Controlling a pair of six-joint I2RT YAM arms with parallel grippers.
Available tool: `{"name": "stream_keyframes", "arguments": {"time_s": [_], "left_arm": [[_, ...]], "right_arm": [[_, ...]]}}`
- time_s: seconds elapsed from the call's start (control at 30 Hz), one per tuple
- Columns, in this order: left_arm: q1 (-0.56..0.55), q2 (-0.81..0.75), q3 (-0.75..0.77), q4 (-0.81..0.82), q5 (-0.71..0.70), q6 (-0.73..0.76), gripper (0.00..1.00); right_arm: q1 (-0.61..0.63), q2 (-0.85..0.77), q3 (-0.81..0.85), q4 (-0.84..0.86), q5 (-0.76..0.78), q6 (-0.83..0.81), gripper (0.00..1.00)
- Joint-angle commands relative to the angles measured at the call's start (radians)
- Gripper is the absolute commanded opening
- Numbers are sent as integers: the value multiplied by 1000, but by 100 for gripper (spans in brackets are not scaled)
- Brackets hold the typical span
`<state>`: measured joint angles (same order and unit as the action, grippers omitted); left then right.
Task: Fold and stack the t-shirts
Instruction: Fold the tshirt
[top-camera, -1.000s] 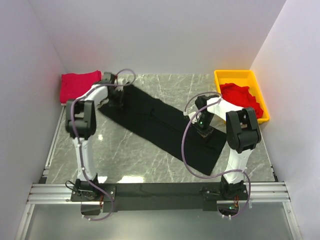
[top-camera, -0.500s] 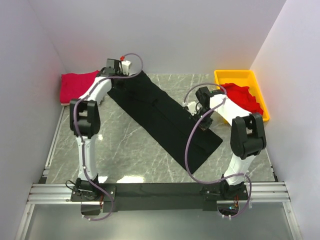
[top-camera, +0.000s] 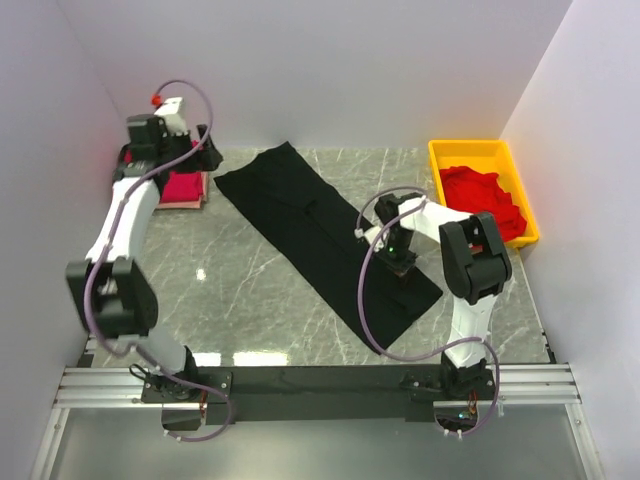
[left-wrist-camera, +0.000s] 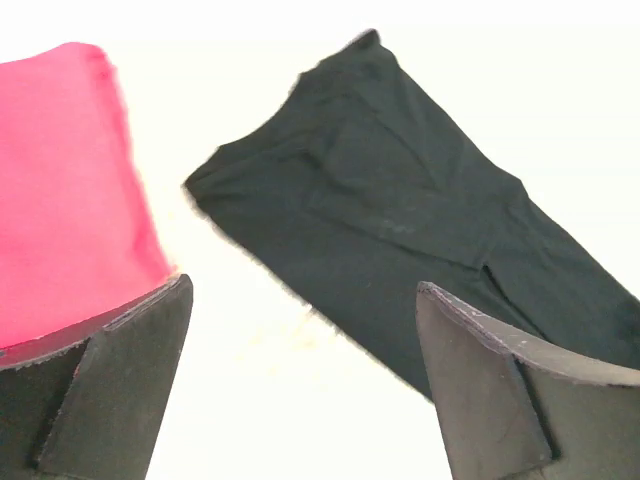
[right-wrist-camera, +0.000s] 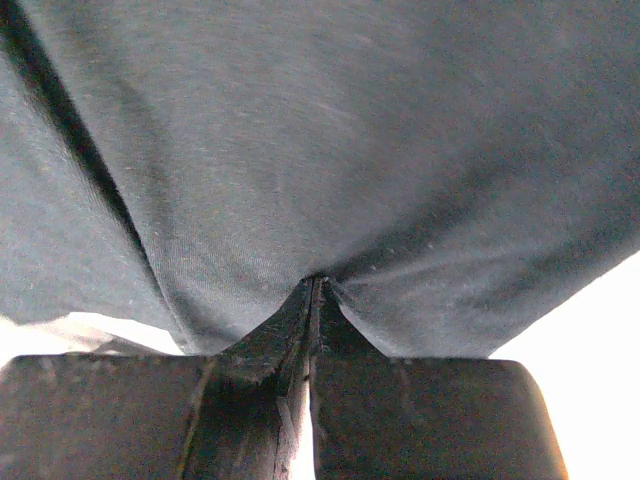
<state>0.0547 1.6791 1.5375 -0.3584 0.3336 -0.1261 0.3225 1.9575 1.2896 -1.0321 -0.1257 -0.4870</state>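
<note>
The black t-shirt (top-camera: 320, 230) lies as a long folded strip slanting from top centre to lower right of the overhead view. The right gripper (right-wrist-camera: 312, 300), fingers clamped on a pinch of it, covers part of its lower end. At upper left the left gripper (left-wrist-camera: 302, 290) hangs wide apart and empty, its arm hiding most of a folded red t-shirt (top-camera: 183, 188). Crumpled red t-shirts (top-camera: 487, 195) fill the yellow tray (top-camera: 470, 148); their number is unclear.

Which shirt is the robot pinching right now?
The long black cloth t-shirt lying flat: the right gripper is shut on it. The folded red t-shirt and the crumpled red one in the yellow plastic tray are not gripped.
</note>
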Motion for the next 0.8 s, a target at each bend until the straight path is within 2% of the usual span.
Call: {"name": "stream_keyframes", "arguments": {"time_s": [0.0,0.17,0.27,0.3,0.37,0.4,0.47,0.53,0.77], "left_arm": [[16,-161,-118,32,35,-14,100],[28,-281,-292,27,96,60,99],[-27,-309,-365,15,45,40,97],[-47,-303,-382,10,13,23,79],[-139,-274,-372,-4,-62,14,62],[-165,-254,-363,-14,-79,-10,48],[-226,-176,-337,-22,-93,-38,43],[-278,-81,-281,-36,-117,-70,34],[-338,240,-44,-74,-149,-115,19]], "right_arm": [[84,-12,-65,-2,-90,22,0],[219,-23,-85,-3,-218,68,0],[303,-28,-70,4,-288,97,0],[322,-23,-61,6,-340,105,0],[377,-13,-27,6,-388,129,0],[394,-15,-16,4,-443,133,0],[409,-28,-1,1,-474,146,0],[400,-71,-9,4,-471,153,1],[294,-261,-99,-19,-368,108,3]]}}
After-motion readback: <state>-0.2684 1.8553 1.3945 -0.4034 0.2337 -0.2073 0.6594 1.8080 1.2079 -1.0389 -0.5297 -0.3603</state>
